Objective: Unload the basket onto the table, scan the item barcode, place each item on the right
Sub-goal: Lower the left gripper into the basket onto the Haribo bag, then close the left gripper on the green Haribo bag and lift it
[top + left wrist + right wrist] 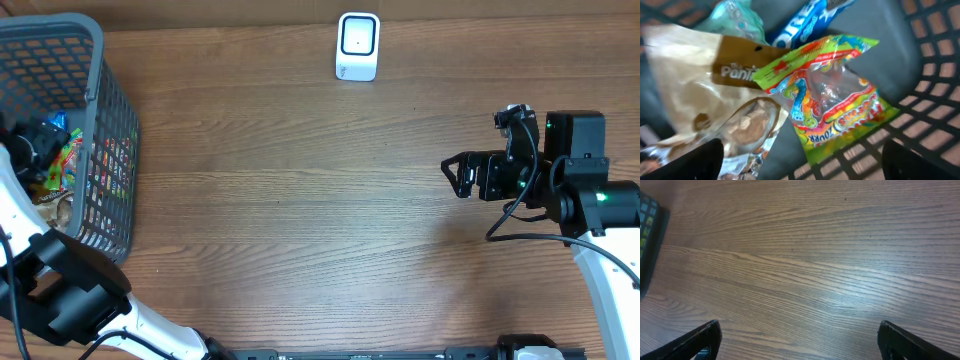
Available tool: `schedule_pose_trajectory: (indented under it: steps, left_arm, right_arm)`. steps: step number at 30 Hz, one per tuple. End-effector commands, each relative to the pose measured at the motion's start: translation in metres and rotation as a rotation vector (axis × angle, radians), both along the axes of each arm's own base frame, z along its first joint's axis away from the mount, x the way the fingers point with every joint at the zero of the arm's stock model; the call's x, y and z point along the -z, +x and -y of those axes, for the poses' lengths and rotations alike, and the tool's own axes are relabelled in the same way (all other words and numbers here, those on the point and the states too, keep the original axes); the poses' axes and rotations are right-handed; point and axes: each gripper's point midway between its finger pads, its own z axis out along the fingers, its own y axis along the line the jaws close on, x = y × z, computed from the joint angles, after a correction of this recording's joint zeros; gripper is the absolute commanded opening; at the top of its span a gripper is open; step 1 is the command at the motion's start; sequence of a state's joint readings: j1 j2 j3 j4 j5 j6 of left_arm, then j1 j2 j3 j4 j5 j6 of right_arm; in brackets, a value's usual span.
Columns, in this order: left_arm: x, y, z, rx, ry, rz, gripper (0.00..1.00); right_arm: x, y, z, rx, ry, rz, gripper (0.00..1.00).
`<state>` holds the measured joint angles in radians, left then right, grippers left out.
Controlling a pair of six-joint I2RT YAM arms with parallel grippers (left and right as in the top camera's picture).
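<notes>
The task is at its start: nothing is picked and nothing is scanned yet. The scanner (pixel 357 46) stands at the middle of the table's (pixel 300 230) far edge, with bare wood in front of it.

The goods all lie in the basket (pixel 110 120) at the far left corner. The left claw (pixel 800 162) hangs inside it, jaws wide and holding nothing. Right under it lies a gummy pack (pixel 835 105) in green and red, its clear window up, partly overlapping a brown bag (pixel 695 85). An Oreo pack (pixel 805 25) and a mint pack (pixel 737 17) lie past them. The gummy pack is probably the item aimed at, since it sits between the fingers; the view is blurred, and I see no barcode on the face that shows.

The right claw (pixel 458 176) hovers over the table near the right edge, jaws wide and empty, well apart from scanner and basket.

Left to do: close on 1 pack, lift it out of the basket, carry it to the scanner and turn its barcode toward the scanner's face.
</notes>
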<state>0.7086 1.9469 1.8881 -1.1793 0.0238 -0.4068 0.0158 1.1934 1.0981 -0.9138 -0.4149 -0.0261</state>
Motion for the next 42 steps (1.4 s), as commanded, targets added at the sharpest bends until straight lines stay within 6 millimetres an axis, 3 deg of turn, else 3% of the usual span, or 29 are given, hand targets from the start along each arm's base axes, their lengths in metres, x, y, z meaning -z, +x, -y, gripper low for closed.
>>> schedule_pose_trajectory:
  steps: [1,9,18,22,25,28,35,38,42]
  left_arm:
    - [0.031,0.000,0.009,0.026,-0.029,-0.013,0.92]
    - [0.091,0.013,0.026,0.002,-0.037,0.011,0.90]
    - [0.123,0.017,0.037,0.024,0.037,-0.013,0.75]
    - [0.135,0.007,0.036,-0.016,0.056,-0.046,0.61]
    - [0.139,0.003,0.036,-0.022,0.063,-0.057,0.30]
    - [0.139,0.002,0.035,-0.024,0.068,-0.061,0.05]
    - [0.128,0.009,0.031,-0.003,0.082,-0.043,0.04]
    - [0.100,0.017,0.026,0.014,0.107,-0.016,0.04]
    - [0.047,0.030,0.017,0.055,0.170,0.040,0.04]
  right_arm:
    - [-0.012,0.004,-0.004,-0.018,0.001,0.037,1.00]
    - [-0.011,0.002,-0.004,-0.017,0.002,0.030,1.00]
    - [-0.011,0.002,-0.004,-0.015,0.004,0.027,1.00]
    - [-0.011,0.002,-0.004,-0.015,0.004,0.027,1.00]
    - [-0.011,0.002,-0.004,-0.016,0.003,0.027,1.00]
    - [-0.011,0.002,-0.004,-0.016,0.003,0.027,1.00]
    - [-0.011,0.002,-0.004,-0.016,0.004,0.027,1.00]
    - [-0.011,0.002,-0.004,-0.015,0.004,0.028,1.00]
    - [-0.011,0.002,-0.004,-0.016,0.003,0.028,1.00]
